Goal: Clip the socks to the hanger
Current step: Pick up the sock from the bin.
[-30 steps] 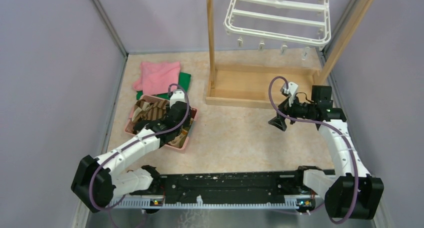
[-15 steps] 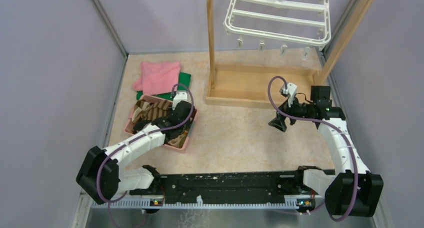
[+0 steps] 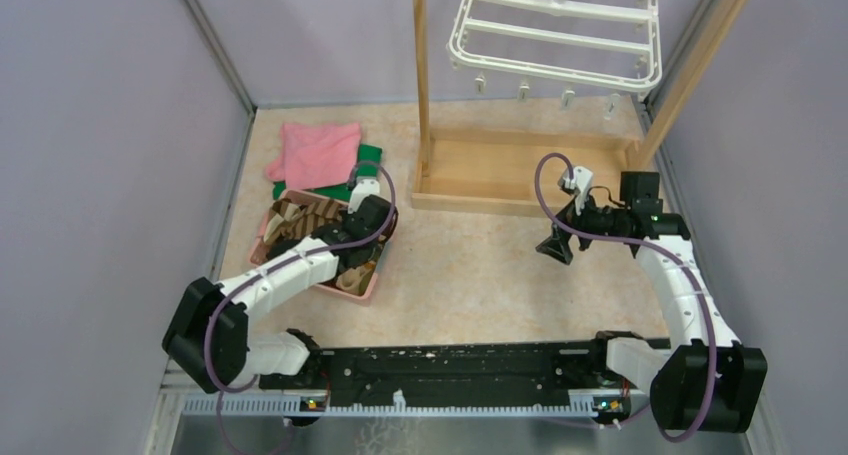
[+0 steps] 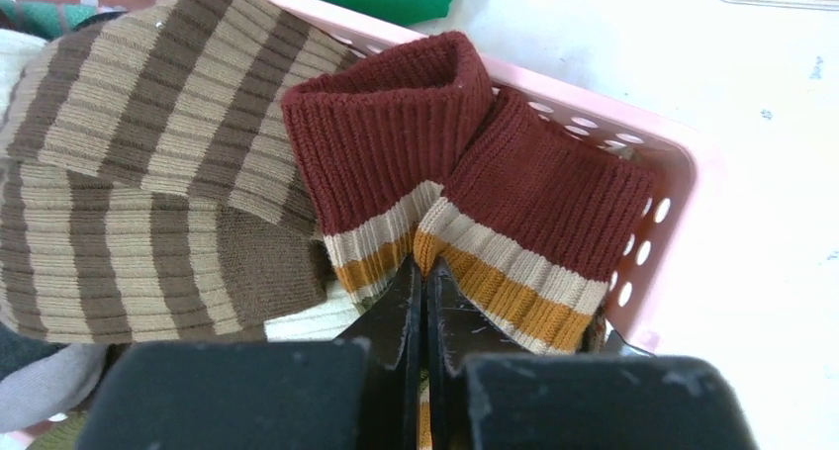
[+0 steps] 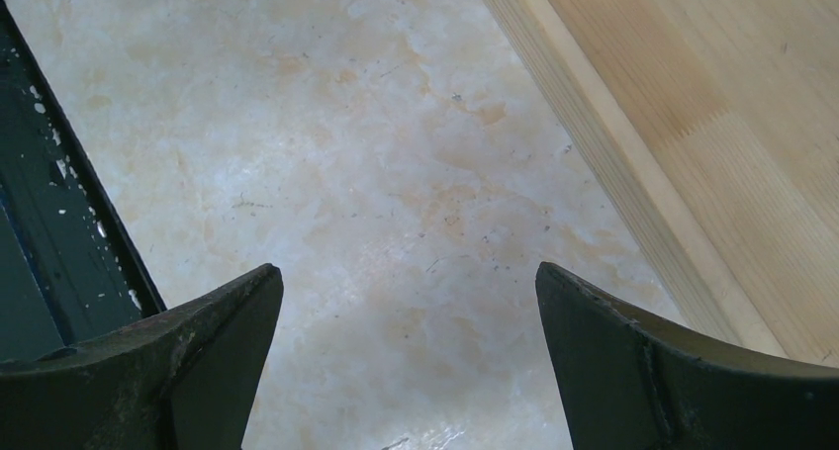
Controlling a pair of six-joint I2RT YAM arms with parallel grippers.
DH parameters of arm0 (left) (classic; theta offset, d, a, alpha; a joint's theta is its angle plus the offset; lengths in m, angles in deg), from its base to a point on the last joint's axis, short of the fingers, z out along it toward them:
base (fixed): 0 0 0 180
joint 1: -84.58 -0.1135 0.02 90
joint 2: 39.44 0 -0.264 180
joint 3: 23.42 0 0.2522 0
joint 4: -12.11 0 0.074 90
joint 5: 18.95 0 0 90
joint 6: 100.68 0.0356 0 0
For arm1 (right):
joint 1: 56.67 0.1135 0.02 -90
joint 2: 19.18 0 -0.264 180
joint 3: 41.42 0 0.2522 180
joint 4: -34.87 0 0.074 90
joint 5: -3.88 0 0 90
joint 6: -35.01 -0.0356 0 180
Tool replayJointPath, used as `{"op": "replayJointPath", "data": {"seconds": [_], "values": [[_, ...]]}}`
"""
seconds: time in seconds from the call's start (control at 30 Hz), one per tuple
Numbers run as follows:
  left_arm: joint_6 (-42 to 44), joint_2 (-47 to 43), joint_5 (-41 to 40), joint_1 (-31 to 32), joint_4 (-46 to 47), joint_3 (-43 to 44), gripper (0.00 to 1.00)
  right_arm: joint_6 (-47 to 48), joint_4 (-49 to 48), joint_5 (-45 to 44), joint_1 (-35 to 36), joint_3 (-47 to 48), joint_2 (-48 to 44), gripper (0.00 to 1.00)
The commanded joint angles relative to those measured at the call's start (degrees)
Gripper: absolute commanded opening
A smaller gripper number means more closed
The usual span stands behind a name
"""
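Several socks lie in a pink basket (image 3: 372,287) at the left. A dark red sock (image 4: 475,163) with cream and orange bands lies against the basket's wall (image 4: 683,173), next to a brown-and-cream striped sock (image 4: 148,173). My left gripper (image 4: 423,264) is shut on a puckered fold of the red banded sock at its orange band. In the top view the left gripper (image 3: 350,260) reaches down into the basket. The white hanger (image 3: 560,35) hangs at the back from a wooden frame. My right gripper (image 3: 553,247) hovers open over bare table, its fingers (image 5: 218,331) wide apart around nothing.
A pink cloth (image 3: 318,153) and a green cloth (image 3: 368,160) lie behind the basket. The wooden frame's base (image 3: 500,170) sits just beyond the right gripper, and its edge (image 5: 712,124) shows in the right wrist view. Walls close in both sides.
My left arm has turned a little over the same spot in the basket and its jaws have closed on the red banded sock. The right arm has barely moved.
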Motion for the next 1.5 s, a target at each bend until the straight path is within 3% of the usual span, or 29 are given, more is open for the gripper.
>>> {"op": "replayJointPath", "data": {"seconds": [0.0, 0.17, 0.37, 0.5, 0.63, 0.77, 0.97, 1.17, 1.33, 1.47], "values": [[-0.2, -2.6, 2.3, 0.1, -4.6, 5.8, 0.0, 1.1, -0.3, 2.6, 0.8, 0.8, -0.2, 0.99], [4.3, -14.1, 14.0, 0.7, -3.9, 9.7, 0.0, 1.6, 1.1, 6.0, 0.8, 1.4, -0.2, 0.99], [12.3, -25.6, 39.0, 0.6, 14.1, 3.1, 0.0, 11.6, 10.0, 22.3, 1.1, 3.0, -0.4, 0.98], [13.4, -26.6, 55.3, 0.6, 27.3, -0.4, 0.0, 25.0, 18.9, 31.6, 1.9, 5.5, -0.5, 0.99], [12.4, -24.0, 65.9, 1.7, 39.0, -0.4, 0.0, 24.0, 19.8, 34.8, 2.0, 9.2, 0.0, 0.98], [10.3, -19.9, 66.2, 4.2, 46.1, 0.9, 0.0, 10.9, 12.1, 34.3, 3.5, 11.5, -0.1, 0.98], [6.3, -13.1, 57.6, 10.3, 55.8, -0.2, 0.0, 3.1, 8.4, 34.5, 6.2, 13.4, -1.2, 0.98], [2.5, -8.0, 52.5, 15.1, 63.4, -1.1, 0.0, -18.2, -10.6, 28.1, 7.5, 10.9, -1.8, 0.86], [2.2, -7.0, 50.7, 16.1, 64.8, -1.7, 0.0, -23.1, -15.6, 30.7, 8.0, 10.0, -2.2, 0.62], [1.4, -6.4, 50.5, 16.2, 65.4, -2.7, 0.0, -22.2, -15.7, 32.0, 8.7, 10.2, -2.5, 0.26]]}}
